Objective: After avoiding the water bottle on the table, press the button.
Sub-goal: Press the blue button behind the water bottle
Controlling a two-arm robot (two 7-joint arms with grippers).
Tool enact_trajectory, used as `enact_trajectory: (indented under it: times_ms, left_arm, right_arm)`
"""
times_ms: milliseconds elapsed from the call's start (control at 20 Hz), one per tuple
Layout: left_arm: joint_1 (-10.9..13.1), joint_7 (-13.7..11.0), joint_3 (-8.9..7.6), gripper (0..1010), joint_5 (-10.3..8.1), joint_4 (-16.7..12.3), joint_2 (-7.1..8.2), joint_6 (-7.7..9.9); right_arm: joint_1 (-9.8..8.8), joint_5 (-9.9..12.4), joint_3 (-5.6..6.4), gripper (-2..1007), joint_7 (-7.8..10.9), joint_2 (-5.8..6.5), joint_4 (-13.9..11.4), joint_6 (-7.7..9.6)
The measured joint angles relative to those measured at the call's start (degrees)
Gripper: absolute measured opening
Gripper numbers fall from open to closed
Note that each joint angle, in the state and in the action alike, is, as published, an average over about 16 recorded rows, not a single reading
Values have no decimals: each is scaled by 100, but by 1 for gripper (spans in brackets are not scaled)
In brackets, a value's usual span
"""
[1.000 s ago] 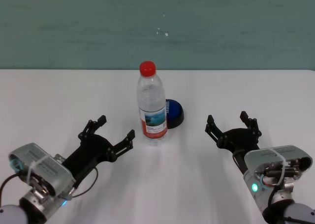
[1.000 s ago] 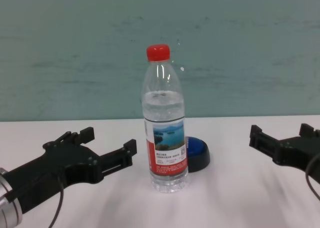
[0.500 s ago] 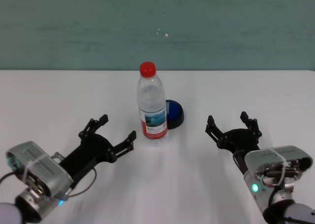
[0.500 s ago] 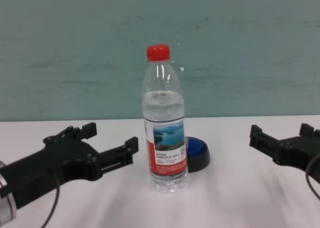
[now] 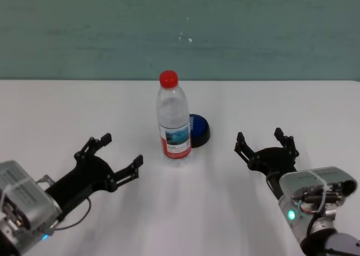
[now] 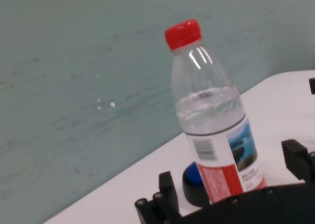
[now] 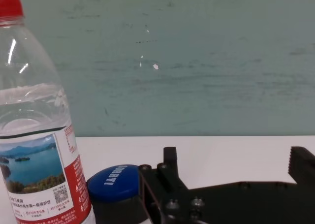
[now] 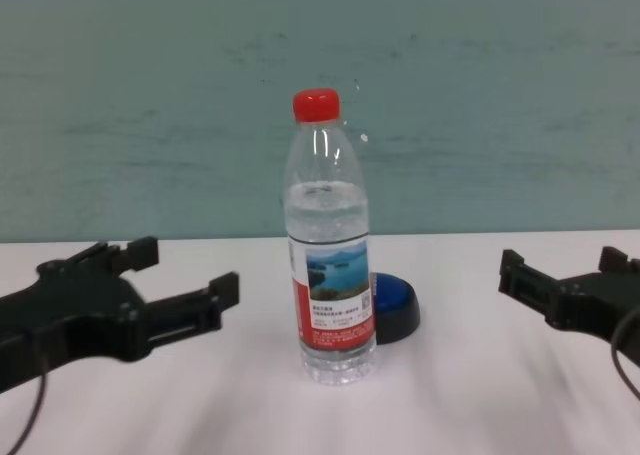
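The water bottle (image 5: 172, 121) stands upright mid-table, clear with a red cap and a red-and-white label; it also shows in the chest view (image 8: 329, 245), the left wrist view (image 6: 214, 120) and the right wrist view (image 7: 34, 130). The blue-topped button (image 5: 199, 129) sits on a black base just behind and right of the bottle, partly hidden by it (image 8: 394, 303) (image 6: 195, 185) (image 7: 116, 189). My left gripper (image 5: 109, 151) is open and empty, left of the bottle and apart from it (image 8: 183, 271). My right gripper (image 5: 265, 141) is open and empty, to the right of the button (image 8: 565, 273).
The white table (image 5: 185, 211) spreads wide around the bottle. A teal wall (image 5: 180, 31) stands behind its far edge.
My left gripper has pulled back to the left, away from the bottle. The right arm, bottle and button have not moved.
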Motion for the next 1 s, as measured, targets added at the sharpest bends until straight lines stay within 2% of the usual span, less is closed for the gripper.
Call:
enact_trajectory:
  times_ms: [250, 550, 800, 1000]
  left_arm:
    - [9, -211, -133, 1000, -223, -3, 274, -55]
    - [-201, -534, -178, 1000, -492, 273, 508, -234]
    - [-567, -795, -77, 1000, -663, 710, 566, -413]
    - [-981, -965, 91, 1000, -722, 1192, 513, -550]
  right_arm:
    - [0, 0, 0, 1003, 0, 0, 0, 0]
    - [0, 0, 0, 1003, 0, 0, 0, 0]
    - [0, 0, 0, 1003, 0, 0, 0, 0]
    - [0, 0, 0, 1003, 0, 0, 0, 0]
